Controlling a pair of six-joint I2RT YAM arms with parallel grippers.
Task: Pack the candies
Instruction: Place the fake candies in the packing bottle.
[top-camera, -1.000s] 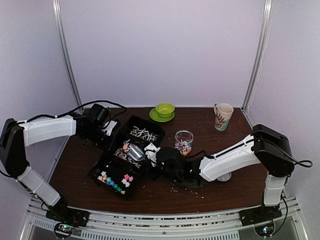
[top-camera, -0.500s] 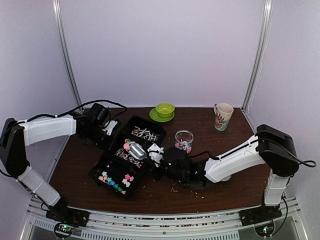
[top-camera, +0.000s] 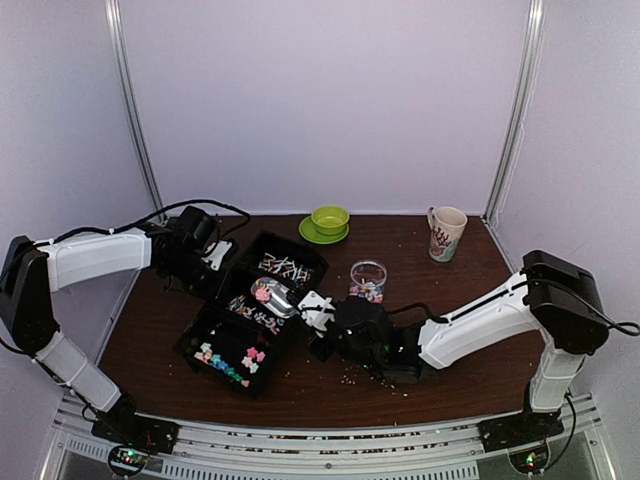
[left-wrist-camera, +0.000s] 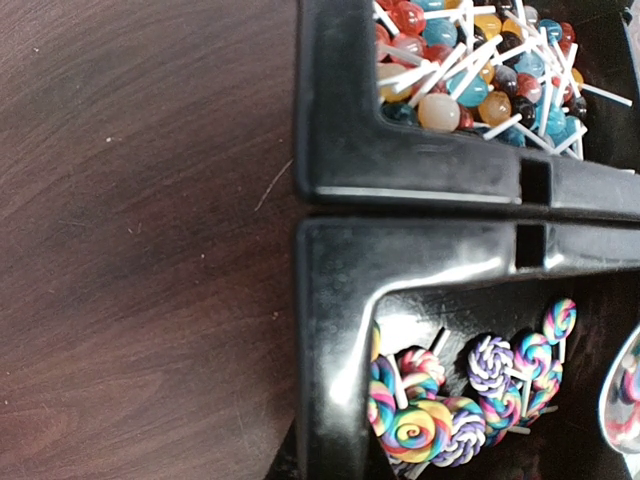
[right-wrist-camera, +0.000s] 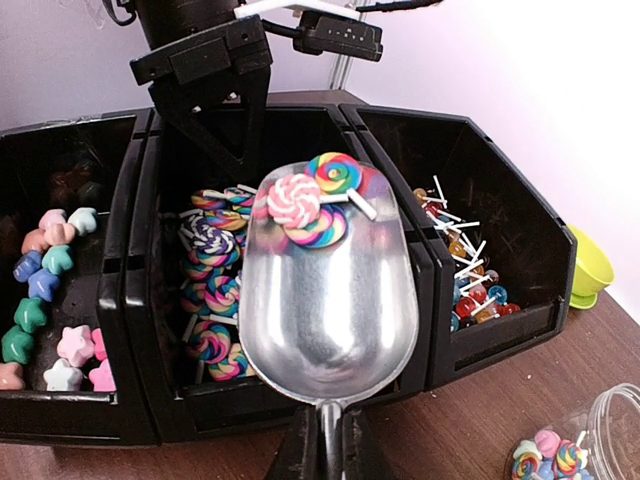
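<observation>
Right wrist view: scoop (right-wrist-camera: 328, 300), gripped by closed right fingers (right-wrist-camera: 298, 455), has lifted three candies (right-wrist-camera: 310, 205) from the bin (right-wrist-camera: 135, 250), so jar (right-wrist-camera: 600, 430) comes next; left fingers (right-wrist-camera: 215, 110) are closed.

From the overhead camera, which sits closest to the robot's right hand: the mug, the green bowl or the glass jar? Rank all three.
1. Glass jar, just behind the right hand, which grips the scoop; slightly to its right.
2. Green bowl, at the back, near the middle.
3. Mug, far back right corner.
</observation>
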